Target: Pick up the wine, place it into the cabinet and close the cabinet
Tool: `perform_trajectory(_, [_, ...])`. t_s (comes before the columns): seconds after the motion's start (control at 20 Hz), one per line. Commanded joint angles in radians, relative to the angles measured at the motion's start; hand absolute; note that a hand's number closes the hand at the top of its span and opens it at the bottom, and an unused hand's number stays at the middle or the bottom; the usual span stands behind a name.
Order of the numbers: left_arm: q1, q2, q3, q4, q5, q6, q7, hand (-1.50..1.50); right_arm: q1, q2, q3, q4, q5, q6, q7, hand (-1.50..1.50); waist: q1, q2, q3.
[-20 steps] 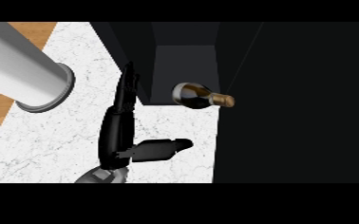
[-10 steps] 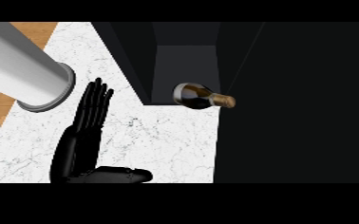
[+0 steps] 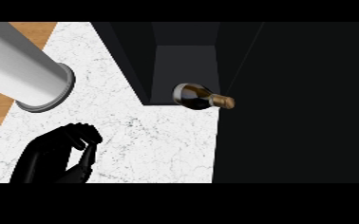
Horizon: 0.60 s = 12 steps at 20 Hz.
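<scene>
White marble table (image 3: 168,142) is carrying a dark cabinet (image 3: 280,104), and the wine (image 3: 200,96) is lying inside the open cabinet, right at its front edge, with its gold top pointing to the right. So the putting-in step is looking done, and the closing step is the one in hand now. A black hand (image 3: 60,154) is showing at the lower left of the head view, well apart from the cabinet, with its fingers curling in and holding nothing. (The other hand is not showing.) A big grey tube (image 3: 32,78) is standing at the upper left. Next, I think, a hand is needing to reach a cabinet door and push it shut without bumping the bottle.
</scene>
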State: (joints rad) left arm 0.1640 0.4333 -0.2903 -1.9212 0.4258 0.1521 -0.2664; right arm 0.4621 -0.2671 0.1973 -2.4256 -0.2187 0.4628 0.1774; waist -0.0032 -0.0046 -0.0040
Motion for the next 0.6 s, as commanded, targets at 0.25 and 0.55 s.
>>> perform_trajectory(0.25, [0.024,0.062,0.167,0.084,0.101,-0.195,-0.062,1.50,-0.022,-0.006,0.036,-0.026,-0.135,0.038,0.033,1.50,0.005,0.005,0.003])
perform_trajectory(0.55, [0.071,0.060,0.178,0.064,0.103,-0.217,-0.060,1.50,-0.167,-0.007,0.150,-0.112,-0.199,-0.025,0.250,1.50,0.019,0.008,0.002])
